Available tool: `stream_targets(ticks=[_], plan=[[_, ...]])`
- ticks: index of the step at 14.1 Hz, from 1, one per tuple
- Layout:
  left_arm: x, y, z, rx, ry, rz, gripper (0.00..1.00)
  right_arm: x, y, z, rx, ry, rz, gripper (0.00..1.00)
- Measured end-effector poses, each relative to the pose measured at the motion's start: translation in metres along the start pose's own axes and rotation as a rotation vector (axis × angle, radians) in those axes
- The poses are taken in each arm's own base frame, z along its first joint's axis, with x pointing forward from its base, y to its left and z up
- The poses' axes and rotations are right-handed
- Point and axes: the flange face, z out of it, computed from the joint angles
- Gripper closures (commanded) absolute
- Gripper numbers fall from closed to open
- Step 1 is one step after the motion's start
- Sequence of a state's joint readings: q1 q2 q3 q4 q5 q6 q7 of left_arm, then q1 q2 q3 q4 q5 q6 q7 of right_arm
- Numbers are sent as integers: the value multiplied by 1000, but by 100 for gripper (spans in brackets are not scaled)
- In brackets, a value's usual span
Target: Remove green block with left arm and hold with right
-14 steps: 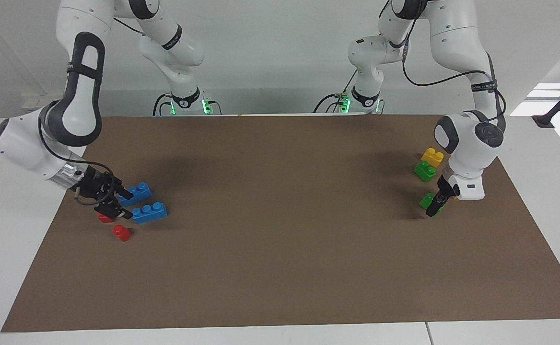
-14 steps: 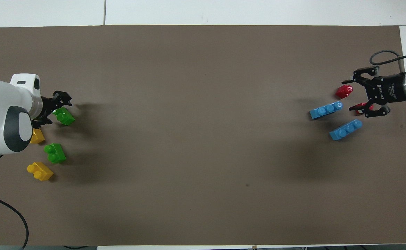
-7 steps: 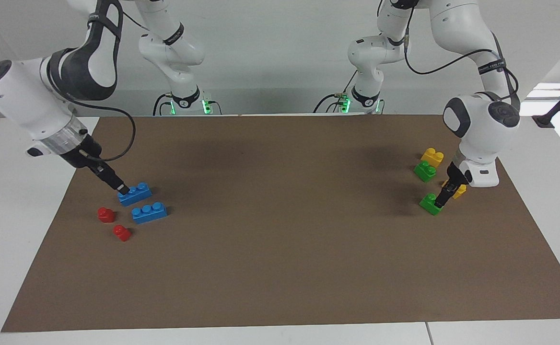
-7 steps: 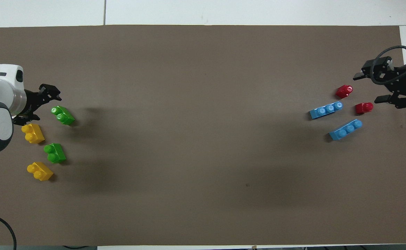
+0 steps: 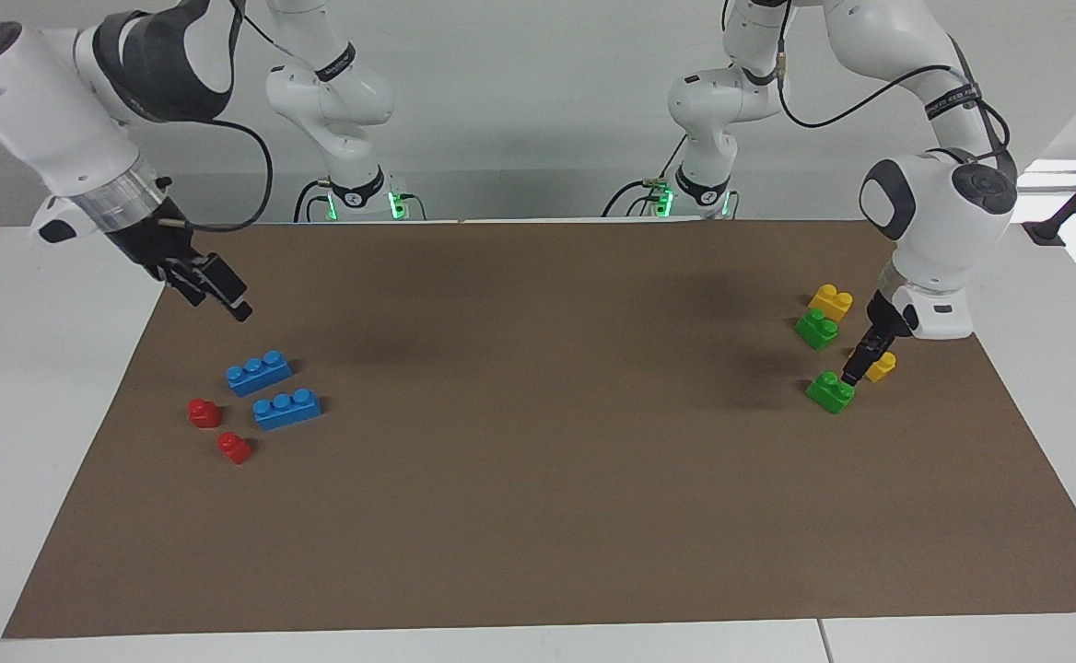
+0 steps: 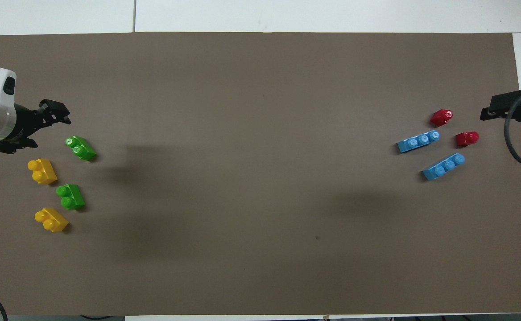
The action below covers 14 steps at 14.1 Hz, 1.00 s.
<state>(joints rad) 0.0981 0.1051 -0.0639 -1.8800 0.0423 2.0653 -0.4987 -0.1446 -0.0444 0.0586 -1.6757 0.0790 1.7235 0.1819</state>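
In the facing view, the left gripper (image 5: 856, 371) hung high at the left arm's end of the brown mat (image 5: 538, 516), its tip well above the green block (image 5: 830, 391) and empty. The fingers looked like one dark bar here, so their spacing could not be read from this angle. A yellow brick (image 5: 882, 366) lay just beside the block, and a second green brick (image 5: 816, 328) and another yellow brick (image 5: 830, 301) sat nearer to the robots. The right gripper (image 5: 225, 295) was raised over the mat's edge, holding nothing, clear of two blue bricks (image 5: 259, 372) and two red pieces (image 5: 204, 412) on the mat.

In the overhead view, the left gripper (image 6: 46, 117) showed its fingers apart, high beside the green block (image 6: 80, 148) without touching it. The block rested on the mat, farther from the robots than the other three bricks of its group. The right gripper (image 6: 508, 113) stood spread and empty at the mat's edge, near the red pieces (image 6: 441, 117).
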Motion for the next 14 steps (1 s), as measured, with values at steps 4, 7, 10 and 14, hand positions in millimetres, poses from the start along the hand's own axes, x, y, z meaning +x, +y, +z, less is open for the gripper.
stream_targets(ticks=[4,7,10,14], plan=[[-2,0,-50,8,-9,205,0,-23,-14,-23,-64,-4,-196,0],[-14,-6,-81,14,-16,365,0,-28,-9,-30,-67,-17,-266,0],[-32,-7,-101,24,-44,446,0,-30,-4,-28,-69,-42,-263,0],[-54,-1,-124,38,-81,494,0,-32,-3,-26,-71,-66,-250,0]])
